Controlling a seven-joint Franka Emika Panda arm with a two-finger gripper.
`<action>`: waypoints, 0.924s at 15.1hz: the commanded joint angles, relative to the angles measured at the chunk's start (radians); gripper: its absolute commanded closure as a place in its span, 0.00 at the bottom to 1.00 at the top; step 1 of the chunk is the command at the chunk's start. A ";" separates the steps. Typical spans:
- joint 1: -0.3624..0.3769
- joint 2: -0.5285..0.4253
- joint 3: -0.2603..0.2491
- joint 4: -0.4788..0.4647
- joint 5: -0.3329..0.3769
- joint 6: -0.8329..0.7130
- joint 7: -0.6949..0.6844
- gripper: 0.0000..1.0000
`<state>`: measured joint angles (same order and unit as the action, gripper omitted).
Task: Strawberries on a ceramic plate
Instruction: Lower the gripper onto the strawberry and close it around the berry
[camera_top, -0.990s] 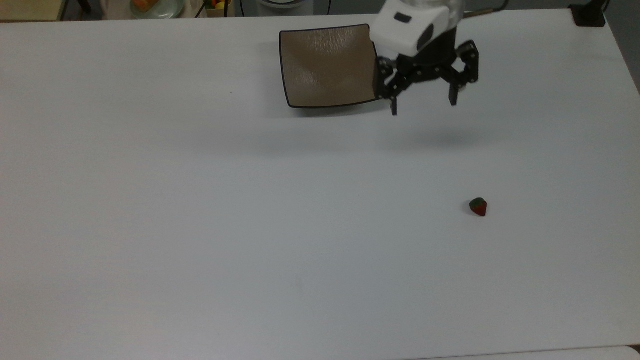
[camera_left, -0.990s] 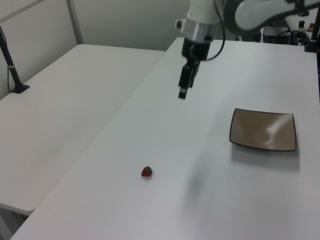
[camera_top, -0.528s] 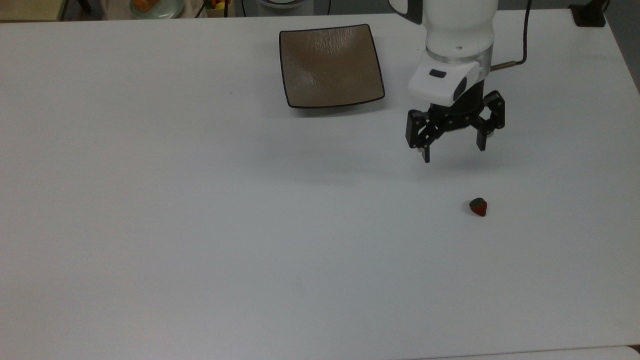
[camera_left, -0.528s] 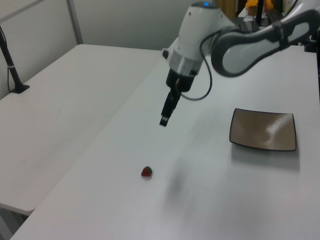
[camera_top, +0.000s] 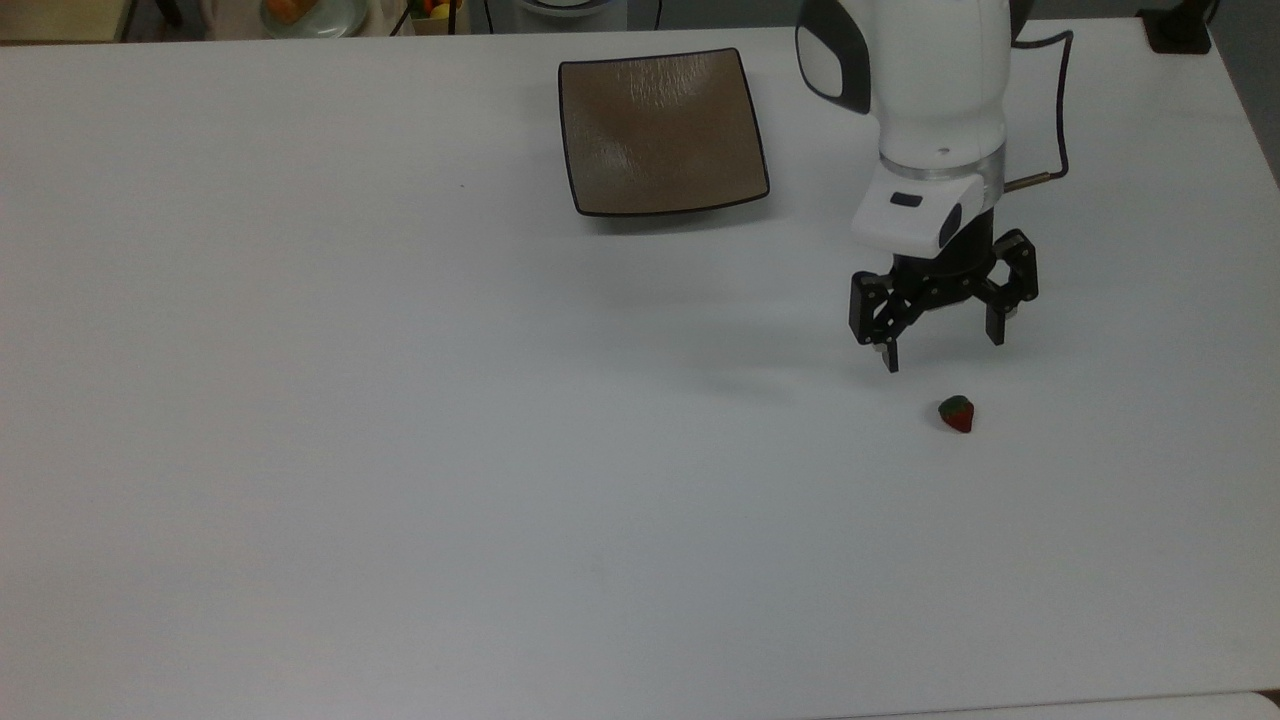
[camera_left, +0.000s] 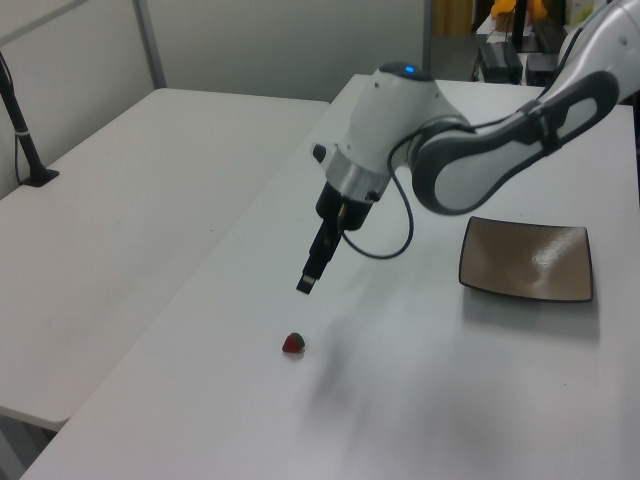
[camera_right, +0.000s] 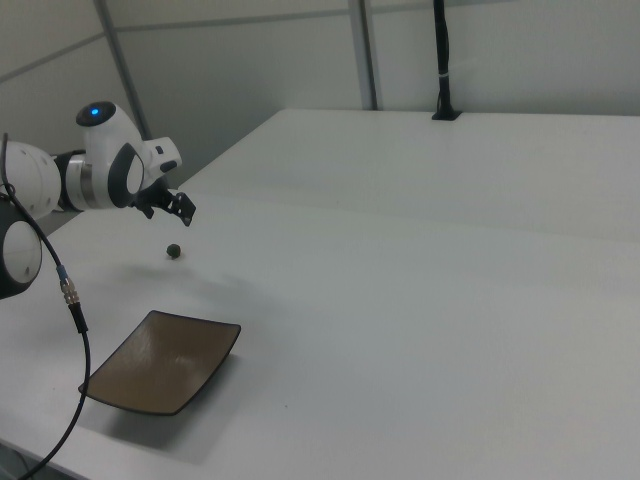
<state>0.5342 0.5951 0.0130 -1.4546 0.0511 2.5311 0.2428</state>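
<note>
A tiny red strawberry (camera_top: 957, 414) with a green cap lies on the white table, far from the square brown ceramic plate (camera_top: 660, 130), which has nothing on it. My gripper (camera_top: 943, 352) hangs open well above the table, a short way from the strawberry on the plate's side, holding nothing. In the left view the gripper (camera_left: 306, 285) is above and slightly right of the strawberry (camera_left: 293, 344), with the plate (camera_left: 527, 260) at the left view's right. The right view has the gripper (camera_right: 185, 212) over the strawberry (camera_right: 173, 251) and the plate (camera_right: 165, 362) nearer the camera.
A round pale plate with orange food (camera_top: 300, 12) sits past the table's far edge. A black post base (camera_top: 1180, 30) stands at the top view's upper right corner. A second white table (camera_left: 120, 200) adjoins in the left view. A cable (camera_top: 1050, 120) trails from the wrist.
The arm has swung from beside the plate toward the strawberry and come lower. The gripper stayed open. Strawberry and plate have not moved.
</note>
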 joint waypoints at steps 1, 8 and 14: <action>0.026 0.064 -0.016 0.040 -0.019 0.069 0.023 0.00; 0.061 0.129 -0.025 0.077 -0.042 0.133 0.020 0.00; 0.066 0.183 -0.024 0.095 -0.120 0.138 0.023 0.00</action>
<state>0.5843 0.7477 0.0113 -1.3960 -0.0462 2.6547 0.2432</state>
